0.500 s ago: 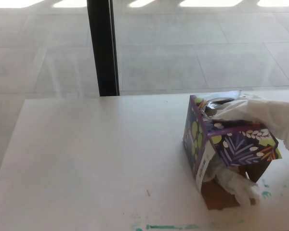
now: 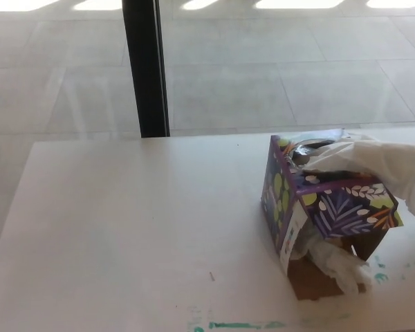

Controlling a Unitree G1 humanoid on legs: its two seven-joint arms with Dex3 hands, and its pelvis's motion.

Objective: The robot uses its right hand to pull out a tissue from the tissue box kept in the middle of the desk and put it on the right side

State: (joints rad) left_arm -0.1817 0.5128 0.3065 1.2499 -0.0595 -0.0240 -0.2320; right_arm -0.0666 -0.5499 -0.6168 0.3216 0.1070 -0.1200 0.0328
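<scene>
Neither hand is showing in the head view, so I cannot tell how their fingers are standing. The purple, leaf-patterned cardboard tissue box (image 2: 325, 207) is sitting on the white desk (image 2: 138, 228), torn open below. A thin white tissue (image 2: 380, 166) is trailing from its top opening (light, limp, easily torn), best pinched at its loose end.

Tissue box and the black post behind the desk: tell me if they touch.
Apart. The head view shows bare white desk between the tissue box and the black post.
</scene>
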